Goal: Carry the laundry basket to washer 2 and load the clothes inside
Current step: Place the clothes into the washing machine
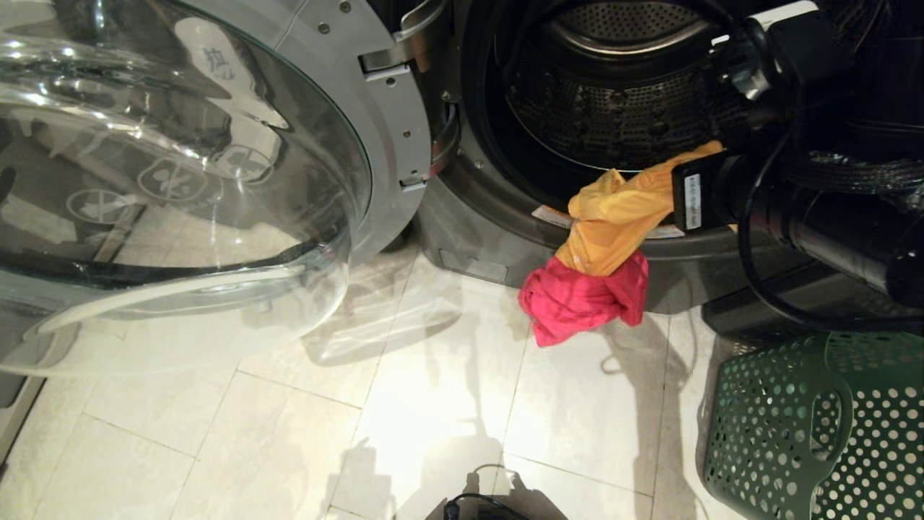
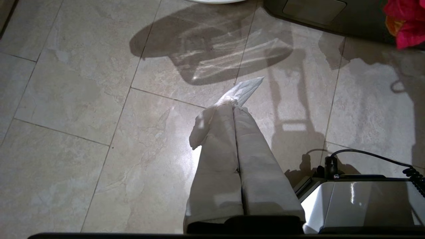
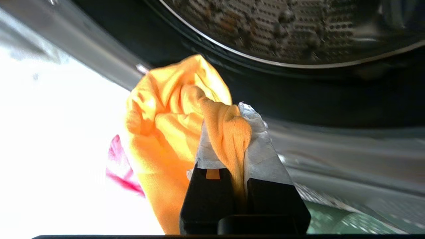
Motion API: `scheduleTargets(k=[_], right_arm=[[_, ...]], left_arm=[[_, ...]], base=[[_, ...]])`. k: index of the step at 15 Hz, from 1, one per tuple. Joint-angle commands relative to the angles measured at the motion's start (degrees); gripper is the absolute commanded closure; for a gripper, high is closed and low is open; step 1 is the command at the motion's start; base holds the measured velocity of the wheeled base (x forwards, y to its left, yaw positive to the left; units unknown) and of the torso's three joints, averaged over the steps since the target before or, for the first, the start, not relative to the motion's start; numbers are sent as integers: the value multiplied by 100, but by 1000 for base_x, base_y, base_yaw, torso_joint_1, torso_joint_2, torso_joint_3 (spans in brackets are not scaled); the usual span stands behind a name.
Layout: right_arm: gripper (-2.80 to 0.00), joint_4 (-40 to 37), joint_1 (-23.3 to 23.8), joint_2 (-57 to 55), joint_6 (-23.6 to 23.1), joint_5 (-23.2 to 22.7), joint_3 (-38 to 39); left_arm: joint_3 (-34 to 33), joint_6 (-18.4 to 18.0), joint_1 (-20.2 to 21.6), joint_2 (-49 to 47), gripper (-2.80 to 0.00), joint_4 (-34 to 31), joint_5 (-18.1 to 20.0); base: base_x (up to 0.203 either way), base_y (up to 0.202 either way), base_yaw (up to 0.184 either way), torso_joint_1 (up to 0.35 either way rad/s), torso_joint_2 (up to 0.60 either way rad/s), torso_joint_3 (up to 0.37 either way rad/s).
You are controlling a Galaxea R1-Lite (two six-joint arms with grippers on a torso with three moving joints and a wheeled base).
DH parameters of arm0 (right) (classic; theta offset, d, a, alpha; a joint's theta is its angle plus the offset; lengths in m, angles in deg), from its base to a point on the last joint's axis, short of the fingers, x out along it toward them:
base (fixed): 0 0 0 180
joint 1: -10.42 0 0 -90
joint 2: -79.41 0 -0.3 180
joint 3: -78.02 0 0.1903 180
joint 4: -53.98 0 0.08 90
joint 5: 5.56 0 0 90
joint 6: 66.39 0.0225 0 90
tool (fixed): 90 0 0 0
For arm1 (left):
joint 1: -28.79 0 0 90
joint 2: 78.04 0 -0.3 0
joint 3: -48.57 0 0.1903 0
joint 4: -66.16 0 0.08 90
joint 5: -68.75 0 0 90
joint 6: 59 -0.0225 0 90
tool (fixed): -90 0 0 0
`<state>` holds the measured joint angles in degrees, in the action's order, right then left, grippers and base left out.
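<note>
My right gripper (image 1: 668, 193) (image 3: 232, 132) is shut on a fold of an orange-yellow garment (image 1: 613, 224) (image 3: 159, 126), level with the lower rim of the dark grey washer's opening. A pink garment (image 1: 581, 297) (image 3: 116, 159) hangs tangled under the yellow one, above the floor. The perforated drum (image 1: 621, 94) (image 3: 298, 26) lies just beyond the grip. The washer's number label is out of view. The dark green laundry basket (image 1: 816, 426) stands on the floor to the right, below my right arm. My left gripper (image 2: 234, 106) hangs parked over the tiles, shut on nothing.
The washer's round glass door (image 1: 180, 180) stands swung wide open to the left, filling the upper left. Pale floor tiles (image 1: 404, 419) lie between door and basket. A corner of my base (image 2: 358, 202) with a black cable (image 1: 476, 502) sits near the bottom.
</note>
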<state>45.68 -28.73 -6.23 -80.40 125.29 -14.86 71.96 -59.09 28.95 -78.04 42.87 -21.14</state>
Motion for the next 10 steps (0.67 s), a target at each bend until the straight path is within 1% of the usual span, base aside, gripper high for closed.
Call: scheduleTargets(k=[1, 3, 4, 6, 10], right_arm=[[0, -586, -3, 553, -3, 28, 4], [0, -1203, -4, 947, -11, -26, 0], [0, -1449, 0, 1130, -11, -146, -1], [0, -1714, -2, 1356, -39, -248, 7], [0, -2130, -1, 1759, -57, -245, -6]], left_arm=[[6, -8, 2, -9, 0, 0, 7], [6, -8, 2, -9, 0, 1, 1], [6, -8, 2, -9, 0, 1, 6], [6, -8, 2, -9, 0, 1, 7], [6, -8, 2, -9, 0, -5, 7]], base=[[0, 0, 0, 0, 0, 0], [0, 0, 0, 0, 0, 0], [0, 0, 0, 0, 0, 0], [0, 0, 0, 0, 0, 0], [0, 0, 0, 0, 0, 0]])
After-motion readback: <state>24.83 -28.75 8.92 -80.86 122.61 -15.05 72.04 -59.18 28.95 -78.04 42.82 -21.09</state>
